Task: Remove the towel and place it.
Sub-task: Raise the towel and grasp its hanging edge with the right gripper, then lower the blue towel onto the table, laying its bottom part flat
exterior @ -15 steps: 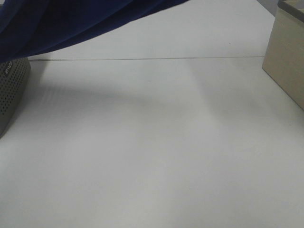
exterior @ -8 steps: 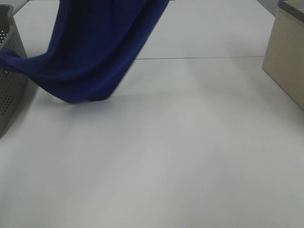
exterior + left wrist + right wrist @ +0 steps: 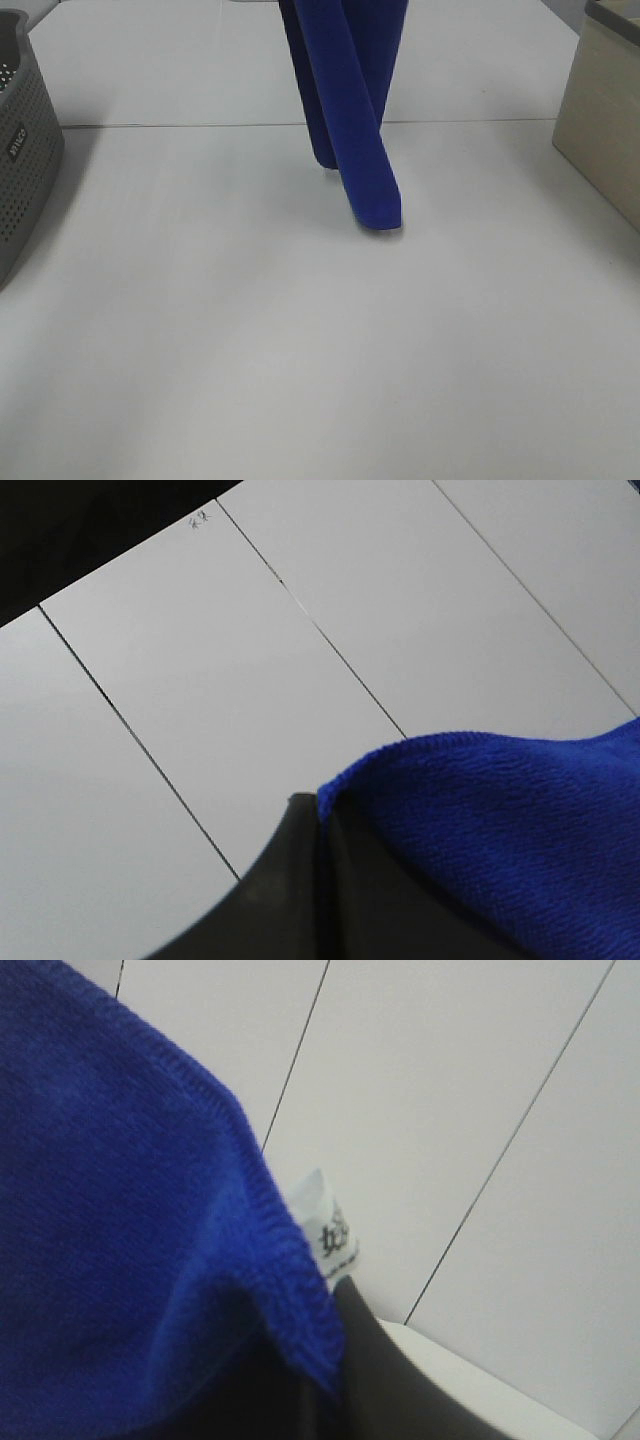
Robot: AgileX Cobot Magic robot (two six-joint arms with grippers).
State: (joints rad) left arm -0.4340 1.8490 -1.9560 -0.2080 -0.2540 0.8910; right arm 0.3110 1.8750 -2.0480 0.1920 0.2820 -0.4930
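Towel [image 3: 350,110] hangs in narrow folds over the table [image 3: 300,340]. The left gripper [image 3: 318,825] and right gripper [image 3: 312,1380] each clamp its edge. White tag [image 3: 328,1228] by the right.

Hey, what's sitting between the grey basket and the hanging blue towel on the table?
Nothing. In the exterior high view, only bare white table, crossed by a thin seam line, lies between the basket and the towel.

table [image 3: 300,340]: white, matte | seam [image 3: 180,126]: thin dark line crossing the table's far part | basket [image 3: 25,175]: grey, perforated wall, small label, left edge, partly cut off | box [image 3: 600,120]: beige, plain-sided, right edge, partly cut off
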